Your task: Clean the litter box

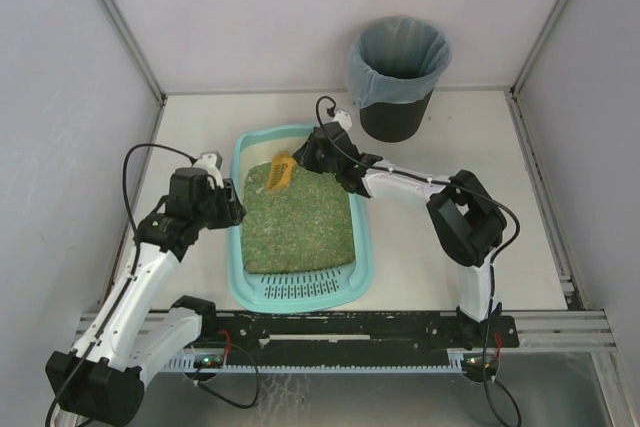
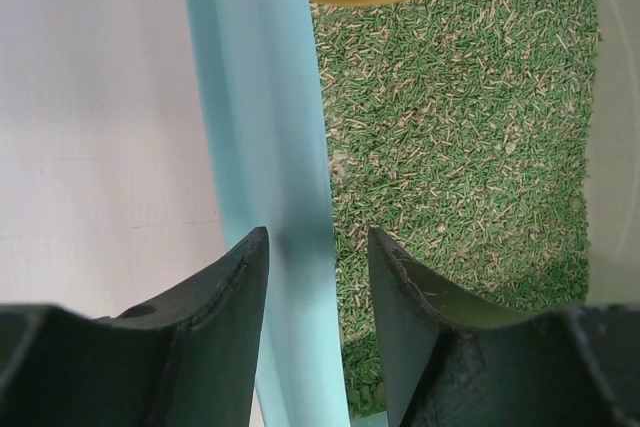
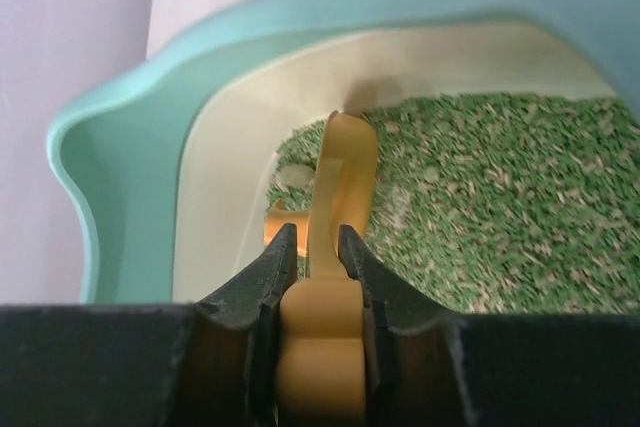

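Pinching orange scoop (image 3: 340,197) — rounded teal litter box (image 1: 300,290)

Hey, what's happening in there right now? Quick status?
Left gripper open, astride litter box rim. Right gripper shut on scoop at box's far end. Bin beyond, nothing blocking.

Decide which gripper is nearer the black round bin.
Right: right gripper at the far end of the light-teal plastic litter box, near the bin; left gripper straddles its left rim.
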`<state>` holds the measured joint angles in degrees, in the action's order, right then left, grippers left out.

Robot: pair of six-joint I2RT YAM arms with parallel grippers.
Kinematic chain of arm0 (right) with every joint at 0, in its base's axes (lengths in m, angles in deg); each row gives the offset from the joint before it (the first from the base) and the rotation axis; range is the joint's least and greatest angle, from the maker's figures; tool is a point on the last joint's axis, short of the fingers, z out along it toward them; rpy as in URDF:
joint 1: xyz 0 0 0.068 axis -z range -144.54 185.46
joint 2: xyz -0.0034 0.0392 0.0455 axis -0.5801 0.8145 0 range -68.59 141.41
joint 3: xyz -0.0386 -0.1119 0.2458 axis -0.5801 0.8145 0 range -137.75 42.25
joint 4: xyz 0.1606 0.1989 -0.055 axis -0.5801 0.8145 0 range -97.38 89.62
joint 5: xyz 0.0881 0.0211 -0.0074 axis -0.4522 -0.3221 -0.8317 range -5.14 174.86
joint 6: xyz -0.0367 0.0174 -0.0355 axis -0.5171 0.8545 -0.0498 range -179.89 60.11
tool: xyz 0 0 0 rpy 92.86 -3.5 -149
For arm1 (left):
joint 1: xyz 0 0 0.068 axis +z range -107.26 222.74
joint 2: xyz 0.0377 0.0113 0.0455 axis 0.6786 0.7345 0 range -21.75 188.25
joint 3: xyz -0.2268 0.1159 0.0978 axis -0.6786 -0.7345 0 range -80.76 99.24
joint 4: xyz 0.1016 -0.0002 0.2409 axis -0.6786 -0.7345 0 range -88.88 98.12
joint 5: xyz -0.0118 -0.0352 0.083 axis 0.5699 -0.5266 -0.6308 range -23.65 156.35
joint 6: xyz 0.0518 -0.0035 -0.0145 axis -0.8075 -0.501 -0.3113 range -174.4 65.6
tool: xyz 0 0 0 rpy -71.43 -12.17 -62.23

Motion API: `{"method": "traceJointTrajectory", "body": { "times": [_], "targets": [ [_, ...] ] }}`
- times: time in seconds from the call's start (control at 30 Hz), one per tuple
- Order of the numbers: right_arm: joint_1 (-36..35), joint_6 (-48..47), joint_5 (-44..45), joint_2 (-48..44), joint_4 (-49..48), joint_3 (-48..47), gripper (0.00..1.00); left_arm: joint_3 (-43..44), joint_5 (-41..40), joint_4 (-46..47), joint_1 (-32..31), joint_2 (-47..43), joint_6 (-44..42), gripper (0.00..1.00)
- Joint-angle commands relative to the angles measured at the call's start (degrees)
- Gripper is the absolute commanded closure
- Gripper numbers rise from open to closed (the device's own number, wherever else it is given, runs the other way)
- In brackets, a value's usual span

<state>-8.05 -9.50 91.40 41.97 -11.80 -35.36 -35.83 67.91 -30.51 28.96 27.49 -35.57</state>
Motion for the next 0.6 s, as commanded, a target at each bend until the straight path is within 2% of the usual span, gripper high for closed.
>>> {"method": "traceJointTrajectory", "body": {
  "times": [0.0, 0.2, 0.37, 0.57],
  "targets": [
    [-0.1, 1.5, 0.0, 3.2, -0.6, -6.4, 1.0, -0.5, 0.1, 1.1, -0.6, 0.2, -0.9, 0.51],
    [-0.7, 0.2, -5.1, 8.1, 2.8, -11.7, 1.0, -0.5, 0.0, 0.9, -0.9, 0.7, -0.9, 0.52],
    [-1.4, -1.8, -10.6, 9.3, 4.4, -12.5, 1.0, -0.4, -0.2, 0.8, -0.9, 0.9, -1.0, 0.53],
    [-1.7, -5.2, -20.6, 8.1, -0.1, -10.0, 1.0, -0.4, -0.3, 0.8, -1.0, 0.9, -0.9, 0.53]
  ]
}}
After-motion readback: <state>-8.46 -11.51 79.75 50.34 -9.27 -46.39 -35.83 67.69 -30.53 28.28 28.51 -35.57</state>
